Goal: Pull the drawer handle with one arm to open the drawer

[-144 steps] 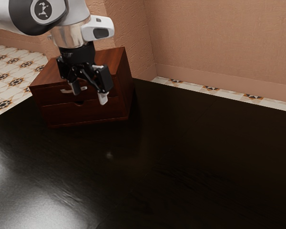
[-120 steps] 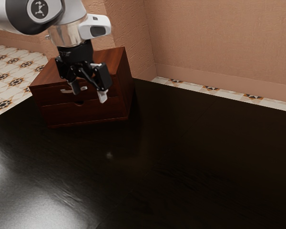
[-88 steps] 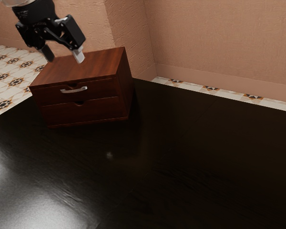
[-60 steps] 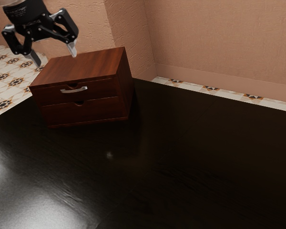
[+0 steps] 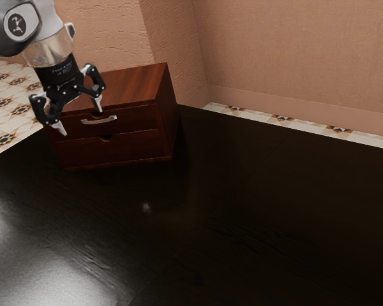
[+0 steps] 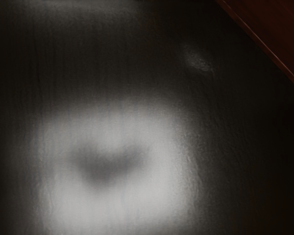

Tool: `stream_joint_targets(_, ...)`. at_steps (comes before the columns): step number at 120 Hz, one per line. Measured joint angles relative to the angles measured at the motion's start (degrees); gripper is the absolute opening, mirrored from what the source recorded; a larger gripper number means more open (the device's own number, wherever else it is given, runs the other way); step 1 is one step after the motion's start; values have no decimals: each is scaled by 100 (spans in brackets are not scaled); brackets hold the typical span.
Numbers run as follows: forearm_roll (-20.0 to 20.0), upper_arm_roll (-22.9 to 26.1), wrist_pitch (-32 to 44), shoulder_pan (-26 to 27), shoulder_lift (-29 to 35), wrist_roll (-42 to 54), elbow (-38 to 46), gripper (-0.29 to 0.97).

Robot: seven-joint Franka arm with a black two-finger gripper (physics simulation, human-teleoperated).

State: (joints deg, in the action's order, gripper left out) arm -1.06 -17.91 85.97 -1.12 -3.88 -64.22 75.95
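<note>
Lowering from above the cabinet [image 5: 133, 81], our pincer [image 5: 78, 116] is now hanging before the upper drawer [image 5: 139, 118], fingers spread wide and gripping nothing. One fingertip [image 5: 99, 106] is sitting just above the silver handle [image 5: 101, 119]; we cannot tell whether they are touching. Both drawer fronts are lying flush. The cabinet is standing on the dark glossy tabletop [image 5: 242, 210], near the wall [image 5: 293, 44] and tiled floor [image 5: 3, 131]. Our wrist camera is showing bare tabletop [image 6: 112, 73] and a cabinet edge [image 6: 277, 34].
</note>
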Motion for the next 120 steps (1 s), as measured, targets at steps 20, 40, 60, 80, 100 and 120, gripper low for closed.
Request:
stream_joint_targets(20,72,-10,536,-297,-48,-594,161,68)
stream_joint_targets(40,104,-11,1012,-534,-243,-1046,254,68)
stream_joint_targets(60,109,-11,1633,-601,-346,-1390,447,68)
stream_joint_targets(80,161,-11,2046,-822,-514,-1648,466,67)
stream_joint_targets(100,282,-10,2445,-934,-714,-1843,531,66)
stream_joint_targets(120,407,-10,2748,-1029,-864,-1990,546,60)
